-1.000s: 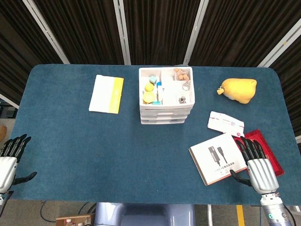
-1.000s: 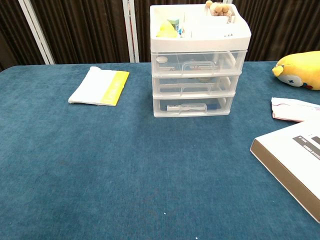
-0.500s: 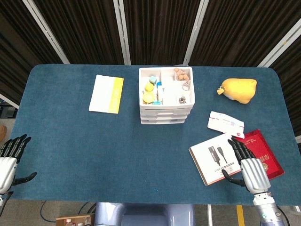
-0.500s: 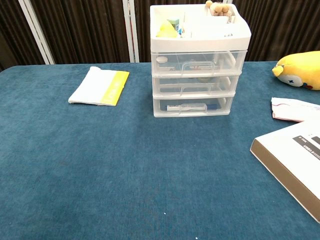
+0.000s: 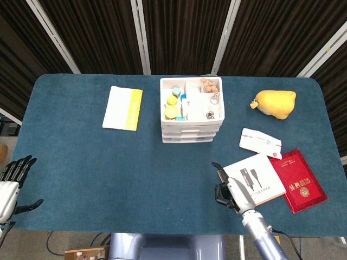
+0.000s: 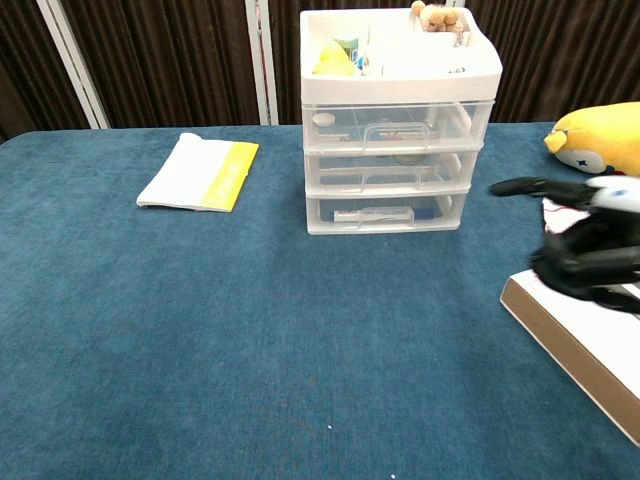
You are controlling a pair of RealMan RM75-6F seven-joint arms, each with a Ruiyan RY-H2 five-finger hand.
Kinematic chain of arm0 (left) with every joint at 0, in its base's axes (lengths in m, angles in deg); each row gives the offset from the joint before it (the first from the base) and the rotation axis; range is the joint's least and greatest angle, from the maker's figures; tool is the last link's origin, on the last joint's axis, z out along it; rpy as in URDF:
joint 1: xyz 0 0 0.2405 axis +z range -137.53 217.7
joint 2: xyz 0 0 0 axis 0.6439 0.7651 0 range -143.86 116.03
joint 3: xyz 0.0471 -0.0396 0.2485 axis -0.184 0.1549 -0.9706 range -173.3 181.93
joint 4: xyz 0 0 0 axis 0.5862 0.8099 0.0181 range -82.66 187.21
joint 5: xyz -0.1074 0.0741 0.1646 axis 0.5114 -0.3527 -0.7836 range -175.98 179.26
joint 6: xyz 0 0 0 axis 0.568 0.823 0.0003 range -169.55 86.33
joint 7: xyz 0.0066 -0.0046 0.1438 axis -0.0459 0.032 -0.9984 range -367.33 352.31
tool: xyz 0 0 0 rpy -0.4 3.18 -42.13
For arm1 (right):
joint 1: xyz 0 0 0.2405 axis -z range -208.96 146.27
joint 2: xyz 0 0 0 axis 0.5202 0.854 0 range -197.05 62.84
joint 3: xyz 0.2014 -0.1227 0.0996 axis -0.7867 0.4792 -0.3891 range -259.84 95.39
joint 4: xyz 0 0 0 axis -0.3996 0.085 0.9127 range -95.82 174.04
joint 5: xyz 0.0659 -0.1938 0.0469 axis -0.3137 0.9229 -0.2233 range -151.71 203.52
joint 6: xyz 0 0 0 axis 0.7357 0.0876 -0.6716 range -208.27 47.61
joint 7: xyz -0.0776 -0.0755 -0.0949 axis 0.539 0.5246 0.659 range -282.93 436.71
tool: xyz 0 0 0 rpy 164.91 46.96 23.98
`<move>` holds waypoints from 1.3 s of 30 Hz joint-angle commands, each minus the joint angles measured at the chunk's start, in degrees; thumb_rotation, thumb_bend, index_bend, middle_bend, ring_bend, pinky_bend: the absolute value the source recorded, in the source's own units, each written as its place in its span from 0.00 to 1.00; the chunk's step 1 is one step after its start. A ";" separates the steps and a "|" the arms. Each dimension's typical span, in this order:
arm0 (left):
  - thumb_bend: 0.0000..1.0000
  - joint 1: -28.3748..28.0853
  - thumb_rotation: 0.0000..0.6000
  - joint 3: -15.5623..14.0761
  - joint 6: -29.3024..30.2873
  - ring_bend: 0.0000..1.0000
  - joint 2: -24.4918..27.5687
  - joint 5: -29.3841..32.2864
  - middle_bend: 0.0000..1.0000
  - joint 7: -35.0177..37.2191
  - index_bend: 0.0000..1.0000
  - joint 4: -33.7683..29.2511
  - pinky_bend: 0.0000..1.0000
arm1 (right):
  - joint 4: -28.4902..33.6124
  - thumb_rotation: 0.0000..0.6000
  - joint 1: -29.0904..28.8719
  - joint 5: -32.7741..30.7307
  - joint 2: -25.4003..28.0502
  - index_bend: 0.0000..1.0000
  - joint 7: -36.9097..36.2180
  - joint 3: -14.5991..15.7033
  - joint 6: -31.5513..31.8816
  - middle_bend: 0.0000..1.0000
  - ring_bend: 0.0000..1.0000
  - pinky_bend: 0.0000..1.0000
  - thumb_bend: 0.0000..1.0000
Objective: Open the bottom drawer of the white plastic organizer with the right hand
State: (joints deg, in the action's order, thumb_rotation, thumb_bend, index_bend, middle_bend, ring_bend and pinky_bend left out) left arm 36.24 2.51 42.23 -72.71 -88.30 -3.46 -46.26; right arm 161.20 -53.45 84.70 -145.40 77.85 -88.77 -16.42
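Lower right of the head view, the right hand (image 5: 229, 187), empty with fingers curled, is turned toward the organizer (image 5: 191, 111), whose bottom drawer (image 6: 385, 212) is closed.

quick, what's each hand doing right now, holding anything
Left hand: open, fingers apart, holding nothing.
Right hand: holding nothing; mostly shut, fingers curled.

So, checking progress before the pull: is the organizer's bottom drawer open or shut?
Shut: the bottom drawer sits flush with those above; the right hand hasn't reached it.
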 commanded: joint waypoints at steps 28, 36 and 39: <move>0.01 -0.94 1.00 0.10 -2.14 0.00 1.52 1.09 0.00 2.05 0.00 -0.96 0.00 | -29.89 1.00 -19.64 -39.69 -26.96 0.00 -1.70 -21.49 -11.10 0.82 0.85 0.91 0.86; 0.01 -1.10 1.00 0.19 -2.64 0.00 1.67 1.68 0.00 2.42 0.00 -1.24 0.00 | -34.98 1.00 -21.25 -42.99 -28.80 0.00 -3.86 -23.82 -13.79 0.82 0.85 0.91 0.87; 0.01 -1.17 1.00 0.23 -2.95 0.00 1.81 2.04 0.00 2.78 0.00 -1.39 0.00 | -36.68 1.00 -21.77 -43.90 -29.27 0.00 -4.93 -25.04 -14.96 0.82 0.85 0.91 0.87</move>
State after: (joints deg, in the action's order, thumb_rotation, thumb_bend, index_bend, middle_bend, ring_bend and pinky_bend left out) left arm 35.09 2.73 39.30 -70.92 -86.29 -0.71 -47.63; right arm 125.10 -74.89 41.22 -174.36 73.39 -113.30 -30.86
